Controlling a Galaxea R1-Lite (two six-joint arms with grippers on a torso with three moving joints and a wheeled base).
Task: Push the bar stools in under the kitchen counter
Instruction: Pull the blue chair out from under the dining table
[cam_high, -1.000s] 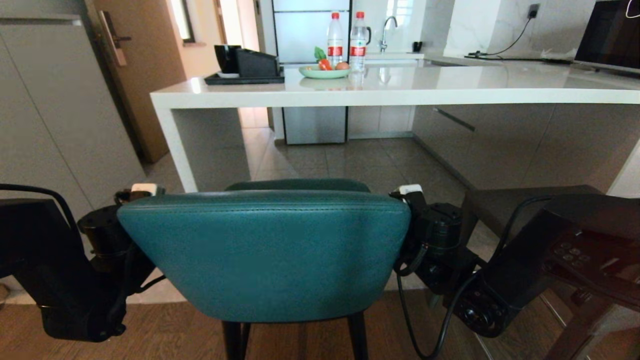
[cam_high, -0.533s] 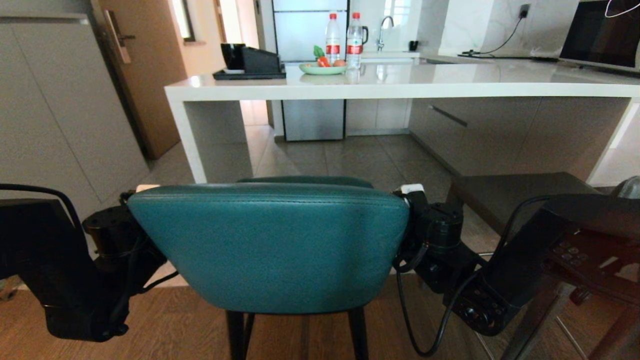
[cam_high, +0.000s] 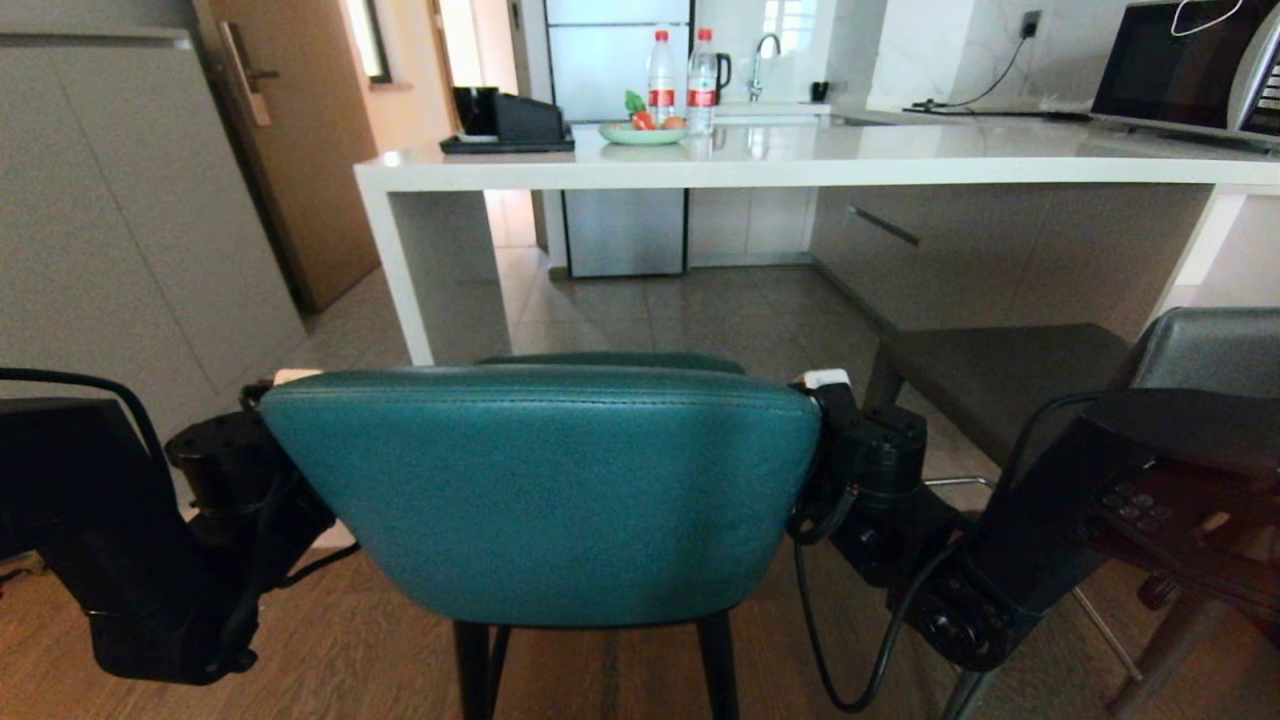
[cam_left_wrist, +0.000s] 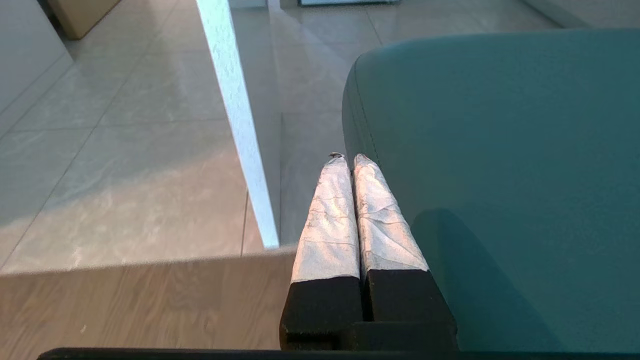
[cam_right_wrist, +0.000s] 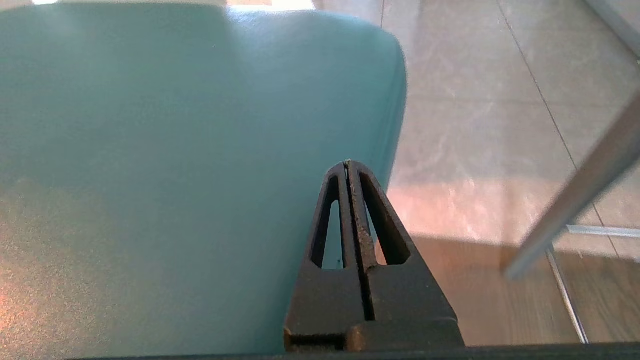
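We see the teal stool (cam_high: 540, 500) close before us, short of the desk (cam_high: 800, 165) ahead. The left gripper (cam_left_wrist: 350, 159) sits at its back's left edge and the right gripper (cam_right_wrist: 347, 162) at its right edge, each with jaws pressed together, holding nothing. The grey stool (cam_high: 1000, 370) stands to the right, partly under the desk.

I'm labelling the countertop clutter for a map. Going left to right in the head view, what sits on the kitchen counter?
Black tray → green plate of fruit → two water bottles → microwave, all on the kitchen counter.
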